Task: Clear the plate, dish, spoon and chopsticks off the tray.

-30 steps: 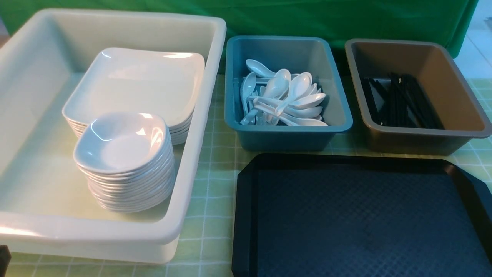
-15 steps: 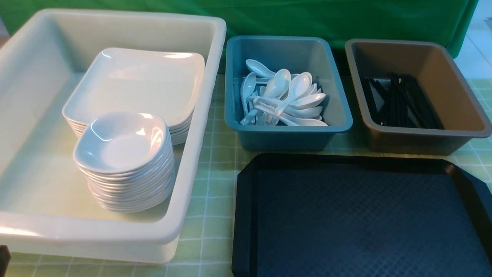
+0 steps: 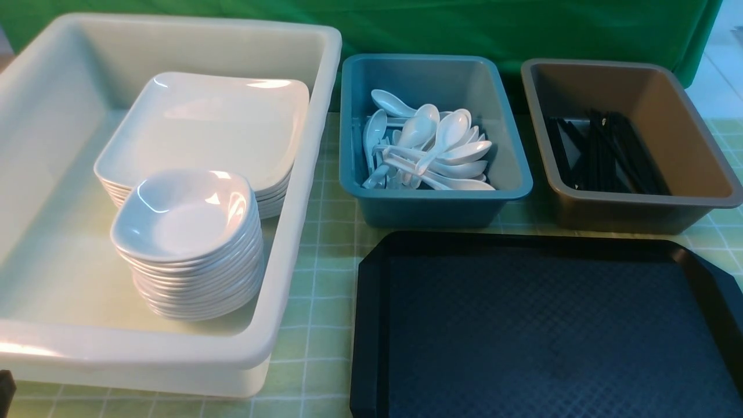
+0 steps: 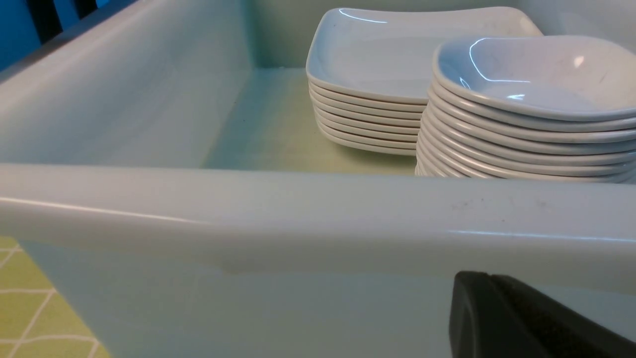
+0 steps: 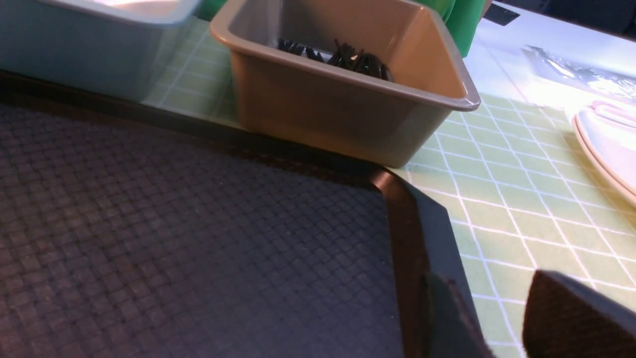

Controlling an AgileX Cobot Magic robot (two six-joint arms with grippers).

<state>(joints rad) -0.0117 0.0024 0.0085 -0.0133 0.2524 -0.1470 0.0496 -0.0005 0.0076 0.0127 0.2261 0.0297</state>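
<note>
Nothing is shifting: the black diamond-textured plastic tray [image 3: 545,331] is lying bare, so clearing looks finished, left gripper [image 4: 526,323] sitting closed, right gripper [image 5: 502,318] standing apart, empty.

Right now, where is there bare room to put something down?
The black tray shows a bare floor. The white tub has free floor left of its plates and dishes. The spoon tub and chopstick tub are crowded.

Green backdrop cloth [image 3: 464,29] behind, pale green gridded tablecloth [image 3: 316,325] below, bright light at far right
</note>
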